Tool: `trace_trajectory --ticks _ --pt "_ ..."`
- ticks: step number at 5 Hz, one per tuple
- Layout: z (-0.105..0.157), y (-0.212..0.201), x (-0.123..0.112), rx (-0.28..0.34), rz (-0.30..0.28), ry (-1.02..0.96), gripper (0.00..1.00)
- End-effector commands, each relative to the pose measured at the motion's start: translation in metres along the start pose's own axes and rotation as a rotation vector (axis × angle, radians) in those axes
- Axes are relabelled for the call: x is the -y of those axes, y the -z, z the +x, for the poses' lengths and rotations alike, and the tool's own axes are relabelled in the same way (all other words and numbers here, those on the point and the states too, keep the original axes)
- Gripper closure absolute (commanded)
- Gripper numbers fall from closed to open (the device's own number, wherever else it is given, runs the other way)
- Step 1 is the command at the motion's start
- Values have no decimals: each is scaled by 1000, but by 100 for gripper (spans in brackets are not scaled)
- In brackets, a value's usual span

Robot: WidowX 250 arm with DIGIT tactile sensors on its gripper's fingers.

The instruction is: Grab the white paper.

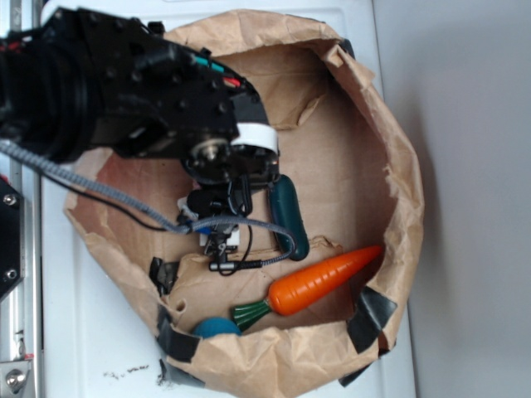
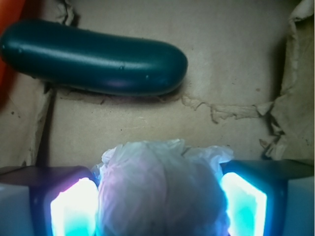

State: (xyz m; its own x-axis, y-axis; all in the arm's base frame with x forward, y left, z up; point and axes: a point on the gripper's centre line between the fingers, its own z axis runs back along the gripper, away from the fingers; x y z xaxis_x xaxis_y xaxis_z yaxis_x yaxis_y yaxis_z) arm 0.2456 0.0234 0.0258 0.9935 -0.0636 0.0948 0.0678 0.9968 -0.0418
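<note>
My end effector (image 2: 160, 196) is sitting inside the brown bag (image 1: 390, 166), pads pressing either side of the white paper (image 2: 157, 187) — gripping it, I judge. It is looking light and squashy, so mid-wad suits — the dark green piece (image 2: 93, 56) is lying just beyond.

A white surface (image 1: 99, 332) holds 1 big brown paper bag (image 1: 390, 166). The bag stands open, with torn edges and black tape (image 1: 375, 315) on its rim. It covers most of the surface. Small dark specks (image 1: 124, 373) sit on the bare white part near the bag's bottom edge.
</note>
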Motion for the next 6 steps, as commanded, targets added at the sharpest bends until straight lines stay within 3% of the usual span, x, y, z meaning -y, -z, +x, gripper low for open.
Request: trace_trajectory --ticks 1,2,3,4,5,6 --pt "4 -10 -8 19 -3 -21 100" --pt "7 -39 -12 49 -44 -48 100" --pt "13 -87 -25 50 -171 -116 100" --pt "16 -136 -28 49 -182 -176 100" --pt "17 -160 -19 66 -122 -189 100" --pt "11 -172 3 138 -11 -203 100"
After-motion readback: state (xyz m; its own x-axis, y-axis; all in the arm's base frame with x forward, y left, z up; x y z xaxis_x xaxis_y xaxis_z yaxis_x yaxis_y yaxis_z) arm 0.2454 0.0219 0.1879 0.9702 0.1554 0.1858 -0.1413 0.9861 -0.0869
